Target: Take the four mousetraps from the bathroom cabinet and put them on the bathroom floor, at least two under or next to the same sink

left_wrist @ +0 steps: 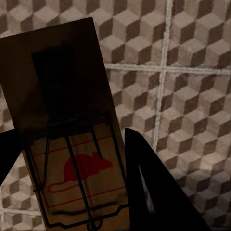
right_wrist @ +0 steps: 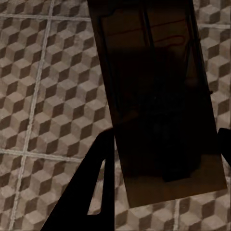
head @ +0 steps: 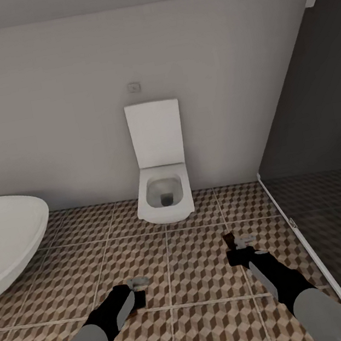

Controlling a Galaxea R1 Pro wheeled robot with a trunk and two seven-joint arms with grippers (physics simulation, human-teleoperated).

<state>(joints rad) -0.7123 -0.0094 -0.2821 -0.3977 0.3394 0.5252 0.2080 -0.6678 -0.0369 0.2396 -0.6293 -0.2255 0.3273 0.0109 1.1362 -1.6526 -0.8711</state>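
Gripping 1 mousetrap [left_wrist: 72,144] each, both hands; wrist views reveal traps, head view the toilet [head: 160,166].

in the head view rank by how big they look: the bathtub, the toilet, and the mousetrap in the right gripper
1. Toilet, lid raised against the wall; largest as shown.
2. Bathtub; cut off by the picture's edge, so its real rank is unsure.
3. Mousetrap in the right gripper; by far the smallest, though nearest the camera.

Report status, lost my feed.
Left gripper shut on mousetrap. Right gripper shut on second mousetrap. Both over bathroom floor. Toilet ahead, bathtub left.
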